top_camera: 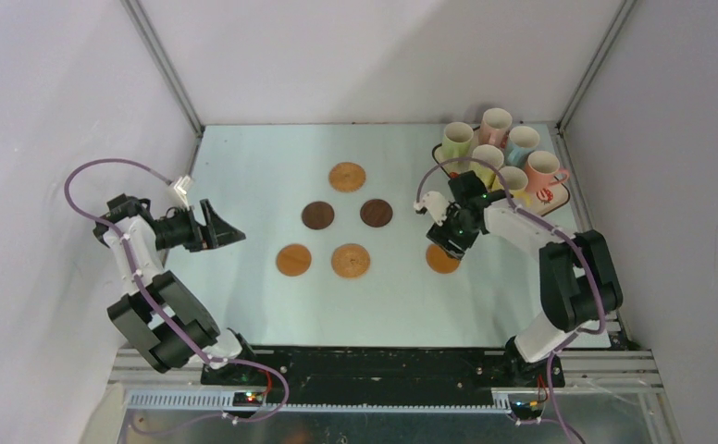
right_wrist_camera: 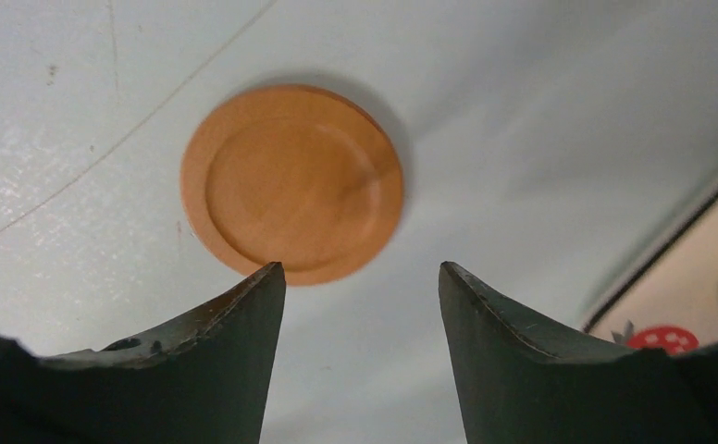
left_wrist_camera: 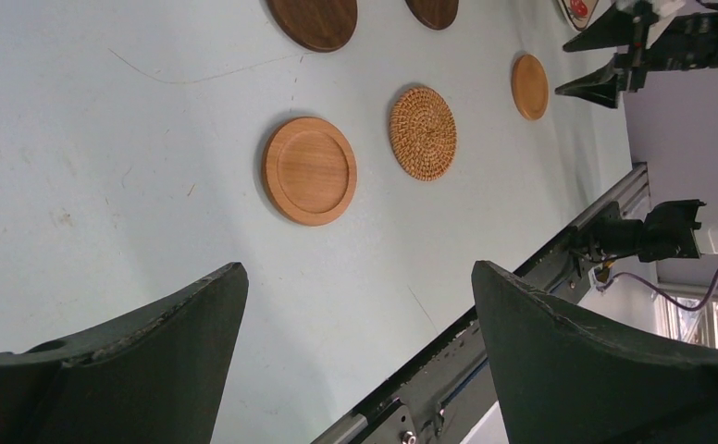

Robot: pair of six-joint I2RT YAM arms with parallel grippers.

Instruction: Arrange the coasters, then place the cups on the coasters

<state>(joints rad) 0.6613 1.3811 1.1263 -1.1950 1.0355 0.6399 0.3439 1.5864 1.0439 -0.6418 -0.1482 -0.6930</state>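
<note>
Right gripper (right_wrist_camera: 360, 270) hangs released over an orange coaster (right_wrist_camera: 290, 180) just in front of the tray (top_camera: 550, 196).
Its jaws stand apart with nothing between them, and the coaster lies flat on the counter (top_camera: 244, 185) below. Five other coasters (top_camera: 350, 260), two dark and three orange-tan, lie spread farther left of the tray. All six cups (top_camera: 488, 159) stand clustered on the tray. Left gripper (left_wrist_camera: 357, 268), far left of the tray, is spread wide and empty.

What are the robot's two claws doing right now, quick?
Left gripper: open, holding nothing.
Right gripper: open, holding nothing, just over an orange coaster lying on the table.
</note>
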